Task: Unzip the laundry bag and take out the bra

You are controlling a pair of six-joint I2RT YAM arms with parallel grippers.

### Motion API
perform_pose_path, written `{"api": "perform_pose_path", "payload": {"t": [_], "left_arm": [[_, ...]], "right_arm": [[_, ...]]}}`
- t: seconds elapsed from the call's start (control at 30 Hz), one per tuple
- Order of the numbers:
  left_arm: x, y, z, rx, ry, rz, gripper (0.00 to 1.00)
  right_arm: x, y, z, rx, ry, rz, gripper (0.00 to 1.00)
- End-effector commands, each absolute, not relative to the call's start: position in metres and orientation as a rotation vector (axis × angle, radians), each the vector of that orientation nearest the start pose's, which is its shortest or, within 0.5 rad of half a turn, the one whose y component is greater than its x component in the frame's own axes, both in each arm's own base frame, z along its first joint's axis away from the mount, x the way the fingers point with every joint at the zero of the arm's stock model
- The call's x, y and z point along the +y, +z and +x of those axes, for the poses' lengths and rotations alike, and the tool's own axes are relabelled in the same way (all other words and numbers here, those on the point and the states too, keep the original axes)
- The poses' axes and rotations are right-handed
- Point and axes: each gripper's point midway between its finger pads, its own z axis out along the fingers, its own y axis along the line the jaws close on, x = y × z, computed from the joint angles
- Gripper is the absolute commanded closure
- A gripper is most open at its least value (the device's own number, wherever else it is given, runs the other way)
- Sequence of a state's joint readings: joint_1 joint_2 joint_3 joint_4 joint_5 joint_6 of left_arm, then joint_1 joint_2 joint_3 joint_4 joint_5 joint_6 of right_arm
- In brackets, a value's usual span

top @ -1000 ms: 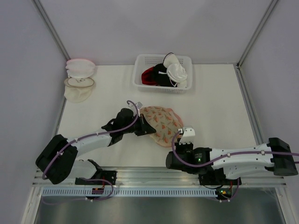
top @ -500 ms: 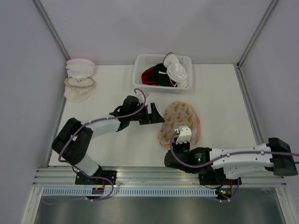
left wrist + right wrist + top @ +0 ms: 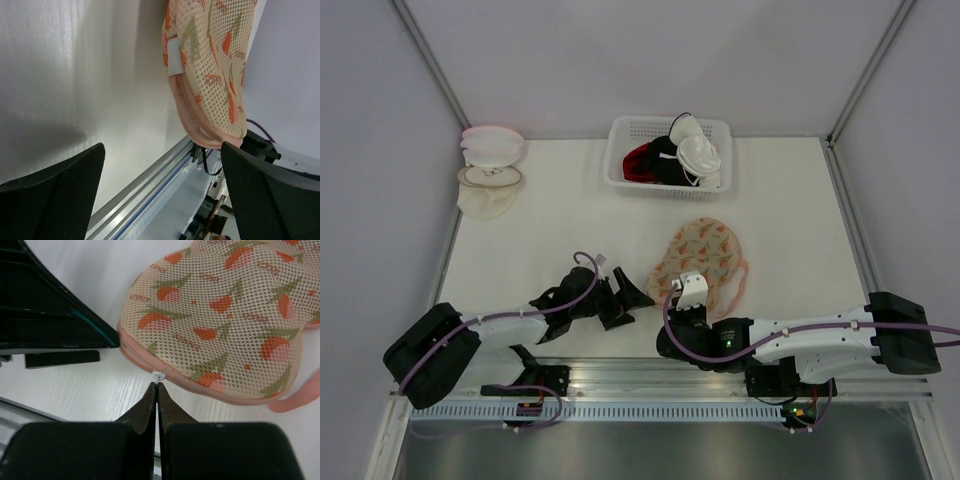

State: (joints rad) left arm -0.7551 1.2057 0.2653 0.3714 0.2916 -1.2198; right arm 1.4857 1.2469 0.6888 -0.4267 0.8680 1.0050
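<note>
Right gripper (image 3: pixel 157 386) fingers seem to pinch the pull (image 3: pixel 158 375) on the bag's (image 3: pixel 220 325) near rim, by the tabletop's (image 3: pixel 540 230) front edge. The left gripper (image 3: pixel 632 303) gapes empty just beside. Unzipping looks barely begun: next, left should pin the bag while right drags the pull.

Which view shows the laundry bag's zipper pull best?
Right wrist: the white zipper pull sits sharp on the pink edge of the laundry bag. Left wrist shows that edge, no clear pull; the top view is too small.

Bright, even diffuse light, only soft shadows on the white table (image 3: pixel 550 220), streaky sheen in left wrist view, close fingers (image 3: pixel 50 200) dark with little detail, laundry bag (image 3: pixel 225 315) mesh sharp.
</note>
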Motion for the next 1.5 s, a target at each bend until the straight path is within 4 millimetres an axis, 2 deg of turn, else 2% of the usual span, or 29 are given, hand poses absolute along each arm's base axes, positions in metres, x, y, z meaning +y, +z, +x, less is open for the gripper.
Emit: {"api": "perform_pose_path", "payload": {"t": [0.0, 0.07, 0.1, 0.17, 0.2, 0.37, 0.4, 0.5, 0.53, 0.57, 0.6, 0.73, 0.83, 0.87, 0.93, 0.97, 1.03, 1.07, 1.1, 1.23, 1.37, 1.47], "left_arm": [[-0.293, 0.089, 0.174, 2.358, -1.528, -0.581, 0.0], [-0.303, 0.097, 0.173, 2.34, -1.608, -0.638, 0.0], [-0.305, 0.089, 0.172, 2.353, -1.593, -0.673, 0.0], [-0.306, 0.087, 0.173, 2.334, -1.616, -0.753, 0.0], [-0.31, 0.097, 0.176, 2.273, -1.663, -0.753, 0.0], [-0.323, 0.097, 0.178, 2.296, -1.684, -0.774, 0.01], [-0.324, 0.099, 0.181, 2.276, -1.696, -0.77, 0.05], [-0.323, 0.093, 0.183, 2.256, -1.696, -0.79, 0.52], [-0.323, 0.094, 0.183, 2.251, -1.705, -0.792, 0.84], [-0.324, 0.088, 0.183, 2.268, -1.692, -0.797, 0.92], [-0.325, 0.087, 0.183, 2.276, -1.69, -0.795, 0.96], [-0.327, 0.084, 0.183, 2.277, -1.696, -0.786, 0.98], [-0.325, 0.081, 0.184, 2.285, -1.678, -0.762, 0.98], [-0.323, 0.08, 0.184, 2.293, -1.68, -0.753, 0.98], [-0.321, 0.078, 0.186, 2.3, -1.67, -0.728, 0.98], [-0.318, 0.078, 0.187, 2.309, -1.672, -0.718, 0.98], [-0.316, 0.078, 0.19, 2.312, -1.666, -0.681, 0.98], [-0.316, 0.076, 0.187, 2.345, -1.668, -0.656, 0.98], [-0.32, 0.081, 0.189, 2.341, -1.677, -0.589, 0.98], [-0.324, 0.08, 0.186, 2.396, -1.693, -0.429, 0.98], [-0.322, 0.083, 0.181, 2.45, -1.687, -0.218, 0.98], [-0.315, 0.077, 0.19, 2.537, -1.545, -0.02, 0.98]], "right_arm": [[0.289, 0.11, 0.137, 2.105, 0.406, -0.184, 1.0], [0.292, 0.109, 0.137, 2.102, 0.412, -0.195, 0.99], [0.297, 0.111, 0.137, 2.099, 0.434, -0.195, 1.0], [0.3, 0.11, 0.136, 2.095, 0.435, -0.217, 1.0], [0.301, 0.108, 0.136, 2.098, 0.43, -0.224, 1.0], [0.303, 0.099, 0.133, 2.11, 0.432, -0.257, 0.99], [0.303, 0.098, 0.133, 2.11, 0.437, -0.26, 1.0], [0.3, 0.098, 0.133, 2.111, 0.438, -0.253, 1.0], [0.298, 0.098, 0.132, 2.111, 0.44, -0.25, 1.0], [0.297, 0.099, 0.132, 2.11, 0.441, -0.25, 1.0], [0.295, 0.099, 0.132, 2.111, 0.438, -0.248, 1.0], [0.288, 0.097, 0.132, 2.124, 0.416, -0.24, 1.0], [0.276, 0.095, 0.133, 2.149, 0.357, -0.209, 1.0], [0.263, 0.09, 0.133, 2.166, 0.285, -0.217, 1.0], [0.255, 0.093, 0.134, 2.18, 0.255, -0.144, 1.0], [0.241, 0.09, 0.133, 2.195, 0.186, -0.154, 1.0], [0.231, 0.089, 0.134, 2.201, 0.157, -0.091, 1.0], [0.22, 0.086, 0.134, 2.208, 0.112, -0.088, 1.0], [0.212, 0.084, 0.135, 2.204, 0.087, -0.069, 0.99], [0.186, 0.08, 0.145, 2.205, 0.043, 0.038, 1.0], [0.171, 0.082, 0.156, 2.184, 0.054, 0.109, 0.99], [0.164, 0.086, 0.164, 2.164, 0.05, 0.147, 1.0]]}}
